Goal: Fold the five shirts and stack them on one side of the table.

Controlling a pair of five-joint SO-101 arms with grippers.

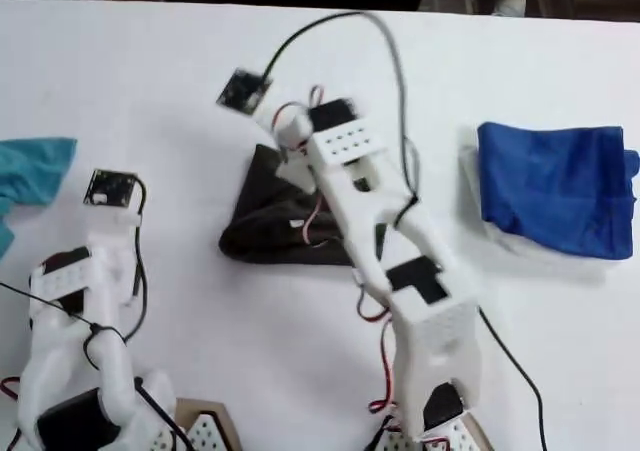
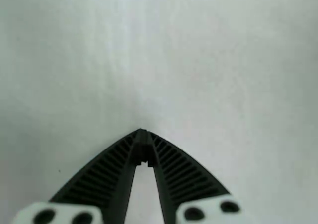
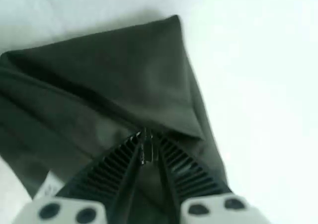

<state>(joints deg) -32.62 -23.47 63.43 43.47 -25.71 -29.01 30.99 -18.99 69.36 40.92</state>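
Black shirt (image 1: 270,221) lies on the white worktop (image 1: 150,61), about midway between the other two coloured shirts. It is bunched into a rough wedge. The broad base is on the side nearest the arm bases and runs left to right, which is its long axis. One corner tapers to a point aimed at the far edge of the worktop. In the right wrist view the cloth shows several layered folds, with a small pale tag at one edge.

Right end effector (image 3: 144,140): fingers clenched, tips meeting. It sits over the black shirt, just short of the pointed far corner, so the corner lies beyond the tips and the bulk of the cloth spreads under and behind them. The tips look to be against the fabric, but I cannot tell whether any cloth is caught between them. The right arm (image 1: 400,241) crosses above the shirt's right half and hides part of it.

Left end effector (image 2: 141,137): clenched, tips touching, nothing between them, bare worktop below. The left arm (image 1: 80,301) stands well to the left of the black shirt, on the near side, apart from it.

Blue shirt (image 1: 555,186): folded into a flat rectangle, well to the right of the black shirt. A white layer (image 1: 530,246) shows under its near edge; I cannot tell what it is.

Teal shirt (image 1: 35,171): unfolded and crumpled, well to the left of the black shirt, partly cut off by the edge of view.
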